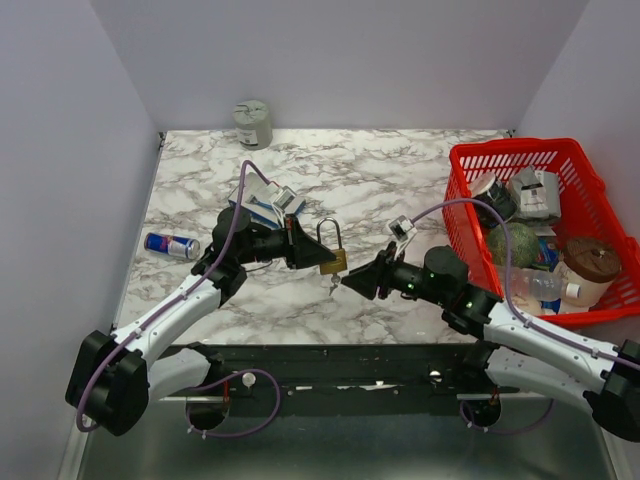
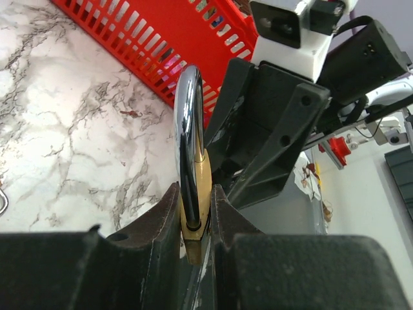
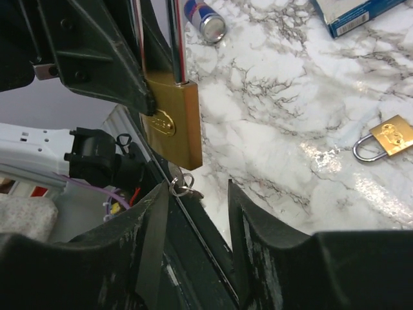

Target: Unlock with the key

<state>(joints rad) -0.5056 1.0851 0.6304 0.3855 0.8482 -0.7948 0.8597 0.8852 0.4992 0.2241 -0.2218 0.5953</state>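
Left gripper (image 2: 195, 213) is clamped on a small brass padlock with chrome shackle (image 3: 173, 123), held at centre of the top view. Right gripper (image 3: 197, 194): jaws parted, nothing gripped. A small silver key (image 3: 182, 185) is seen hanging under the padlock, just above the fingertips.

Bright, even light, with soft shadows and glare on the marble table (image 3: 322, 152).

Padlock (image 1: 334, 262) between left gripper (image 1: 312, 254) and right gripper (image 1: 348, 283) mid-table, can (image 1: 171, 245) at the left edge (basket (image 1: 520, 150) far right).
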